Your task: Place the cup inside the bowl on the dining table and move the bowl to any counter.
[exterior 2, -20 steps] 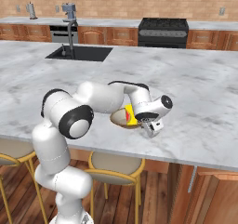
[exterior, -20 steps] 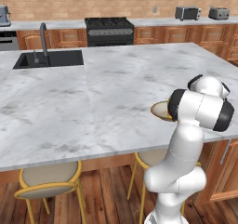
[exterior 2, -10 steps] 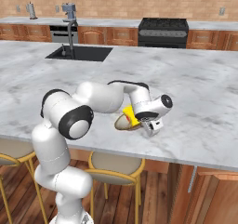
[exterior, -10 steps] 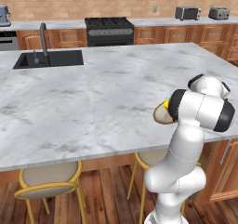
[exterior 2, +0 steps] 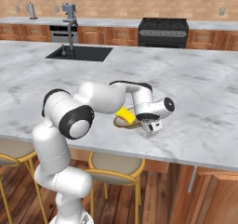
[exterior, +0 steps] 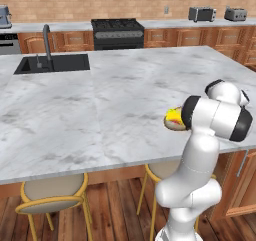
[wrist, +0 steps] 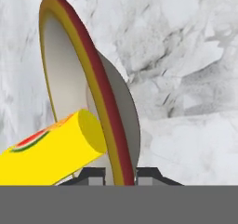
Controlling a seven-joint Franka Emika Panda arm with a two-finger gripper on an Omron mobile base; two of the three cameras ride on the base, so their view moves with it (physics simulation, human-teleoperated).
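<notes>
The bowl (wrist: 69, 74) is wide and shallow, with a yellow and dark red rim. That rim runs between the two fingertips (wrist: 93, 175) of my gripper (wrist: 120, 175), which is shut on it. The yellow cup (wrist: 51, 153), with a red mark on its side, lies on its side in the bowl. In the right base view the gripper (exterior 2: 149, 125) is low over the dining table (exterior 2: 195, 93), near its front edge, with the cup (exterior 2: 124, 114) and bowl (exterior 2: 122, 124) just left of it. From the left base the cup (exterior: 175, 117) and bowl (exterior: 171, 125) peek out beside my forearm.
A black sink (exterior: 52, 63) with a tap is set in the far left of the island. The wall counter (exterior: 165, 24) runs along the back with a stove (exterior: 116, 32) and toasters (exterior: 202, 14). Yellow-framed stools (exterior: 50, 197) stand under the near edge.
The bowl has tipped slightly in the gripper's hold. More of the yellow cup now shows beside the forearm in the left base view. The arm has barely shifted.
</notes>
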